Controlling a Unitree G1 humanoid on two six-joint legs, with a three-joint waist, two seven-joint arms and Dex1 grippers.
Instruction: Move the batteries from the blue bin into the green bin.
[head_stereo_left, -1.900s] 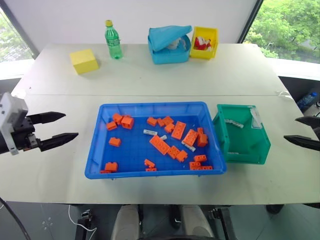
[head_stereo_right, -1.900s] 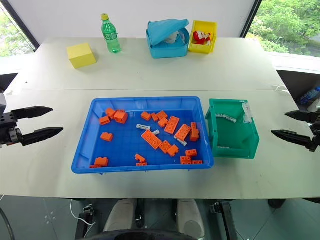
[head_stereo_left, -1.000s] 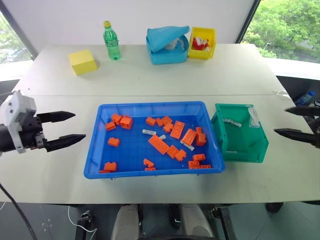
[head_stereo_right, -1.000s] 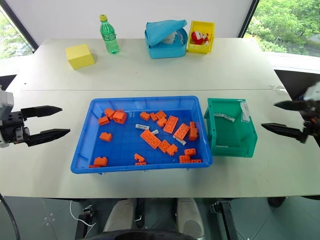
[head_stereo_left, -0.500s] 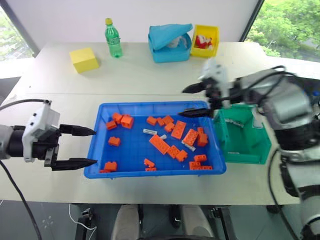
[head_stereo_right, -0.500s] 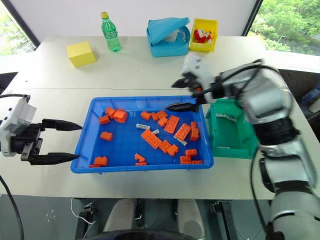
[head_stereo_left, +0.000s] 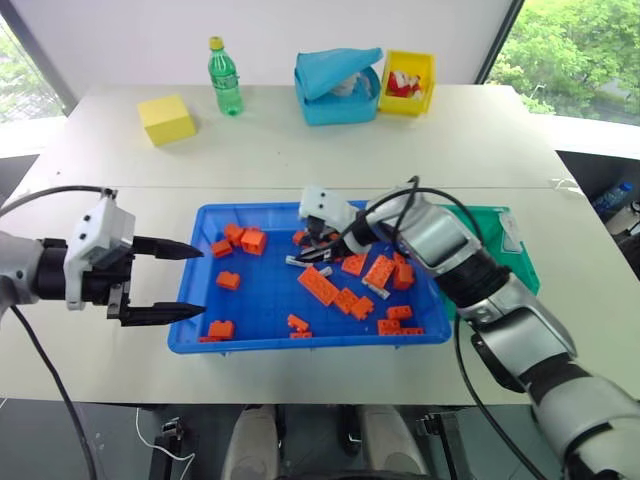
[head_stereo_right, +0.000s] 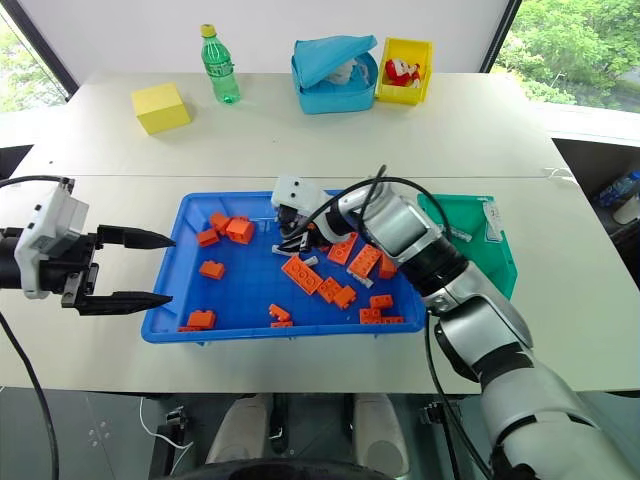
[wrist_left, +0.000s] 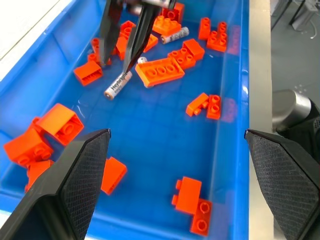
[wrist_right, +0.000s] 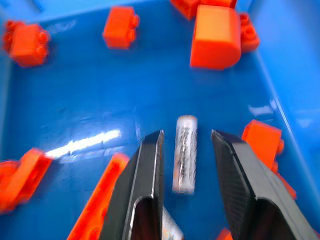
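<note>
One battery lies flat on the floor of the blue bin, among orange bricks. The right gripper straddles it, one finger on each side, jaws part-closed and not yet touching it, so that closing would likely pinch it across its width. The left gripper hangs open at the bin's left rim (holding nothing), clear of the working arm. The green bin stands just right of the blue bin, for a short transfer.
</note>
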